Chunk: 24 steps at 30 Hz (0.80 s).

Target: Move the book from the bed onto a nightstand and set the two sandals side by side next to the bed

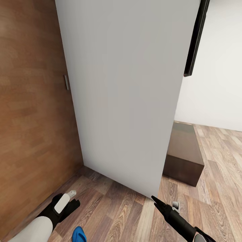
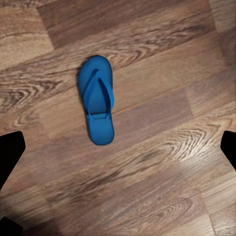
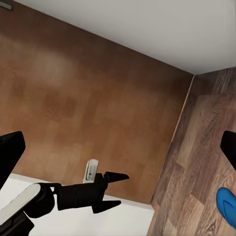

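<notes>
Blue flat sandal with thin straps lying alone on the grey-brown wood-plank floor, seen from above in the left wrist view, sole down and clear of both black fingertips at the picture's edges. Left gripper spread open over it, its two pointed black fingers set well apart and holding nothing, as seen from the right wrist camera against a brown wood-panelled wall. From the head, same sandal just peeking in at the bottom edge, on the floor beside the left arm's white forearm and black gripper. Plain light-grey wall panel standing straight ahead, meeting the brown wood wall in a corner at the left. Low dark-brown glossy cabinet sitting on the floor behind the panel's right edge, partly hidden by it; black frame edge hanging high on the white wall beyond. Right gripper reaching in from the lower right, both black pointed fingers showing in the head view, the two dark fingertips at opposite edges of its own wrist view set wide apart, nothing between them. A rounded blue edge on the floor at the right wrist picture's border, too little shown to tell more.
</notes>
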Available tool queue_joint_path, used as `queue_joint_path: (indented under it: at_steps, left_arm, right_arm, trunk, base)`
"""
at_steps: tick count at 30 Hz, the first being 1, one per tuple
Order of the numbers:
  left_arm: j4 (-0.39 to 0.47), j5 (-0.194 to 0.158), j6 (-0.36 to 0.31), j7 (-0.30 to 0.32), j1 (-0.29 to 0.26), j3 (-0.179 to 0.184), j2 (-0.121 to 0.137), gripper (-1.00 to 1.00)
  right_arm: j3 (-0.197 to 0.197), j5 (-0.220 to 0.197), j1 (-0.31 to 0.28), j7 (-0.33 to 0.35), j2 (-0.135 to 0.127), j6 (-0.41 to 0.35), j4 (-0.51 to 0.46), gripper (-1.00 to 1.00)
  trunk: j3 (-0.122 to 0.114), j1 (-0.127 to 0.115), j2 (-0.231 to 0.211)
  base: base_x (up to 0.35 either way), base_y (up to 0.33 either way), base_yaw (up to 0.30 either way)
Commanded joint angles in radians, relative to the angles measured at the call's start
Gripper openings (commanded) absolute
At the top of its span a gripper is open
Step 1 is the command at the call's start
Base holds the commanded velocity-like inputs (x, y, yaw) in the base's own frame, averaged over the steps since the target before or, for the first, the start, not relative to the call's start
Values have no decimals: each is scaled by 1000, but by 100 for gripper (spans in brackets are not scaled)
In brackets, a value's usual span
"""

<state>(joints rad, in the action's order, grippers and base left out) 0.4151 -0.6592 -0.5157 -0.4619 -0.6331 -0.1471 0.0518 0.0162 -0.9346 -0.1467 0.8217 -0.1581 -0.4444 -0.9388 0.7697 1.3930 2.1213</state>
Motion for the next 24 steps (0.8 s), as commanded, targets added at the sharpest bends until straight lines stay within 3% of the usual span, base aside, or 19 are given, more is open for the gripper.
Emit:
queue_joint_path:
  at_steps: [1,9,24]
  left_arm:
    - [2,-10,-2,-8,0,-2,0,100]
    - [2,-10,-1,-8,0,-2,5,100]
    - [5,-13,-7,-3,0,-11,44,100]
  right_arm:
    - [0,-8,-1,1,0,-9,0,100]
    - [1,-9,-1,1,0,-9,0,100]
    - [1,-8,-1,1,0,-8,0,100]
  trunk:
    - [4,4,8]
    - [29,34,64]
    - [76,92,169]
  base:
    - [0,0,0]
    - [0,0,0]
    - [0,0,0]
